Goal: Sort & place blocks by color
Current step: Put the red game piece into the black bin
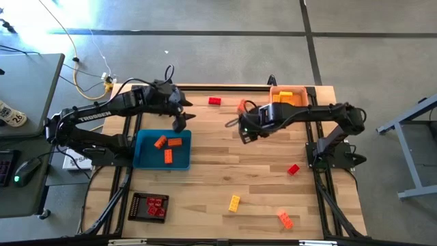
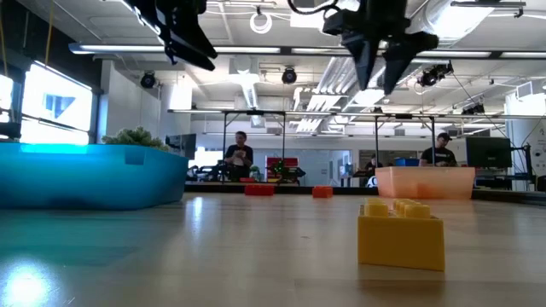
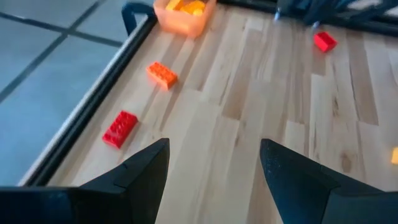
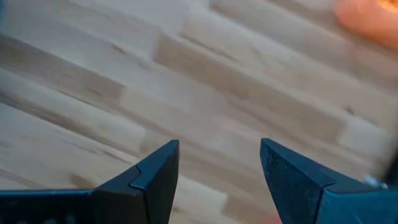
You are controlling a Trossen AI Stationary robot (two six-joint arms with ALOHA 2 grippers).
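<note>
While the wooden surface (image 1: 225,171) carried scattered blocks, the blue tray (image 1: 143,158) held three orange ones (image 1: 168,148). The left hand (image 1: 180,124) hung part open and empty above that tray's far corner. The right hand (image 1: 244,134) hovered open and empty over bare wood. A red block (image 1: 214,101) lay beyond and between them, and an orange block (image 1: 241,105) just beyond the right hand.

Red, orange and yellow studded blocks (image 1: 234,202) scattered flat on the table, three orange in the blue tray (image 1: 145,156).
</note>
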